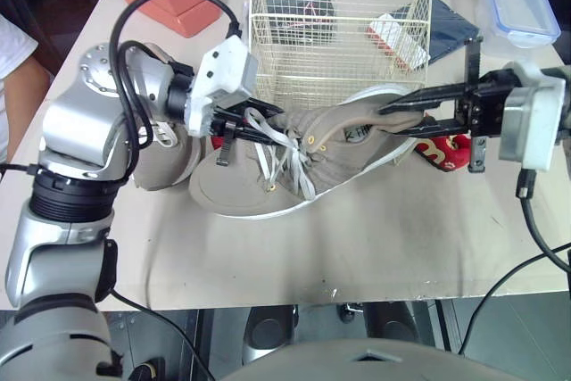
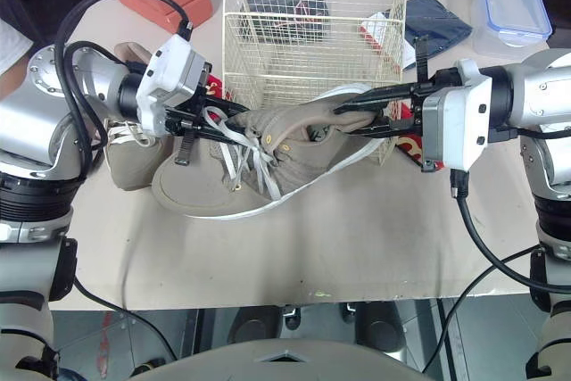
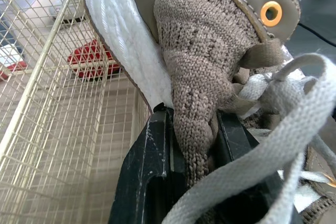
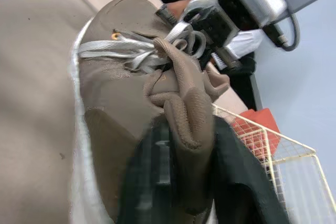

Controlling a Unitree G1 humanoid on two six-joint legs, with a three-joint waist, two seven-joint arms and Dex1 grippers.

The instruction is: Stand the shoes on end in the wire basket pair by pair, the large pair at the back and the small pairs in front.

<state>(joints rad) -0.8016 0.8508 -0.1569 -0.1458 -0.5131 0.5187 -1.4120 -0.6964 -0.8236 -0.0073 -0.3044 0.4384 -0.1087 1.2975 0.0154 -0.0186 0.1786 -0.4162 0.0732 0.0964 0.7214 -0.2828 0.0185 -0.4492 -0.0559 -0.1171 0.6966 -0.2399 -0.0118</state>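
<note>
Together, left hand [image 1: 265, 128] and right hand [image 1: 393, 119] tight on the tan shoe [image 1: 332, 153] by the basket [image 1: 341, 17].

My head views are evenly bright. Soft light falls on the beige surface [image 1: 375, 256], I think from overhead and a little beyond it, since the tan sneaker [image 1: 294, 167] casts only a faint, diffuse shadow toward me. The plastic container [image 1: 520, 11] lid carries a pale sheen. At the wrists, the left fingers [image 3: 139, 182] and right fingers [image 4: 152, 182] sit in near-black shade, while brightness washes out the wire basket [image 3: 47, 77] at its far corner.
</note>
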